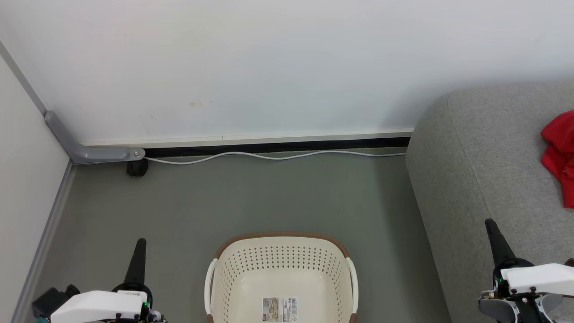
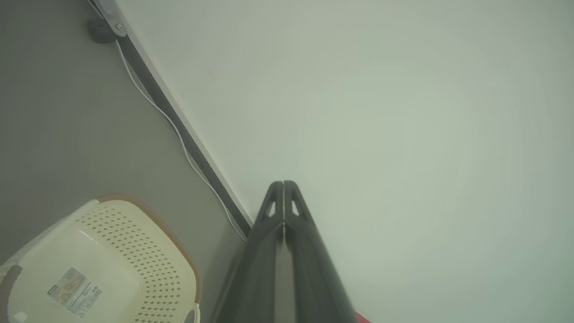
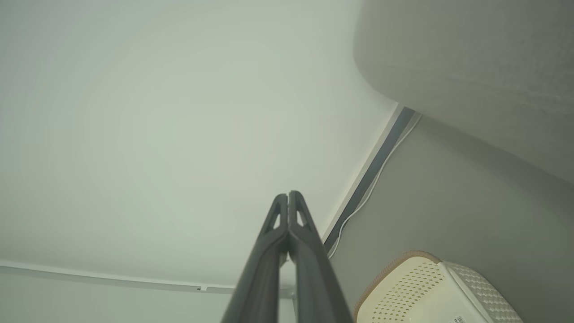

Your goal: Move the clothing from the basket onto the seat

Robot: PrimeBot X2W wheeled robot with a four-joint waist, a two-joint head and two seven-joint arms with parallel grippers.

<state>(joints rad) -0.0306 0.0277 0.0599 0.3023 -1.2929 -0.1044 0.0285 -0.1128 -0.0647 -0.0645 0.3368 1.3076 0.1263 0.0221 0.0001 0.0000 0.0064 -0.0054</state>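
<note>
The cream basket point(image 1: 280, 262) stands on the floor at the bottom middle of the head view, with just a barcode sticker on its bottom. It also appears in the left wrist view point(image 2: 130, 251) and in the right wrist view point(image 3: 417, 291). The red clothing point(image 1: 559, 154) lies on the grey seat point(image 1: 475, 170) at the right edge. My left gripper point(image 1: 141, 242) is shut at the lower left, beside the basket, fingertips together point(image 2: 283, 183). Over the seat's front edge my right gripper point(image 1: 489, 222) is shut too, its fingers closed point(image 3: 288, 194). Neither holds anything.
A white wall runs along the back, with a dark baseboard and a white cable point(image 1: 269, 156) on the floor below it. A grey bracket point(image 1: 89, 152) and a panel close off the left corner. Grey floor point(image 1: 269, 197) lies between the basket and the wall.
</note>
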